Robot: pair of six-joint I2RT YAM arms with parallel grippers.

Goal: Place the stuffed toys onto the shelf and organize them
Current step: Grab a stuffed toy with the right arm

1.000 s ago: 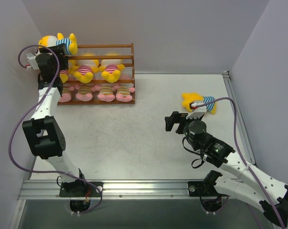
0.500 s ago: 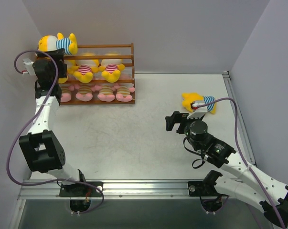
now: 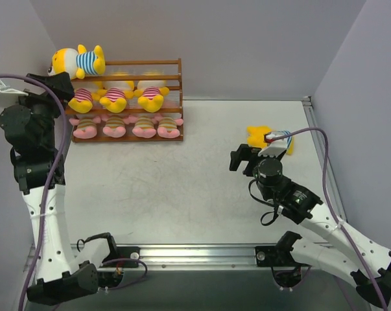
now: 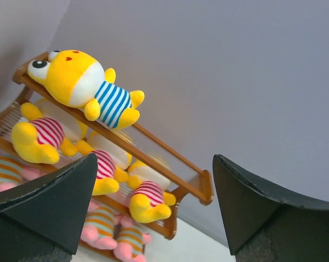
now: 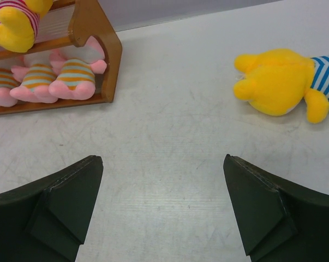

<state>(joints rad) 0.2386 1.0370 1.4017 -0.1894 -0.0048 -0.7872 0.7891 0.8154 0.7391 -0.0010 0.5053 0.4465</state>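
Note:
The shelf (image 3: 172, 97) stands at the far left. A blue-striped yellow toy (image 3: 78, 61) lies on its top tier at the left end. Three yellow pink-striped toys (image 3: 115, 96) fill the middle tier and several pink toys (image 3: 133, 126) the bottom tier. The left wrist view shows the shelf (image 4: 203, 185) and the top toy (image 4: 82, 84). My left gripper (image 3: 62, 85) (image 4: 155, 164) is open and empty, just left of the shelf. A second blue-striped toy (image 3: 257, 136) (image 5: 279, 82) lies on the table at the right. My right gripper (image 3: 242, 157) (image 5: 161, 161) is open and empty, close in front of it.
Grey walls close in the left, back and right sides. A metal rail (image 3: 201, 254) runs along the near edge by the arm bases. The right wrist view shows the shelf's right end (image 5: 99, 27) with pink toys (image 5: 77, 76).
My left arm has pulled back from the shelf to the left and risen; the blue-striped toy stays on the top tier. My right gripper has shifted slightly toward the toy on the table.

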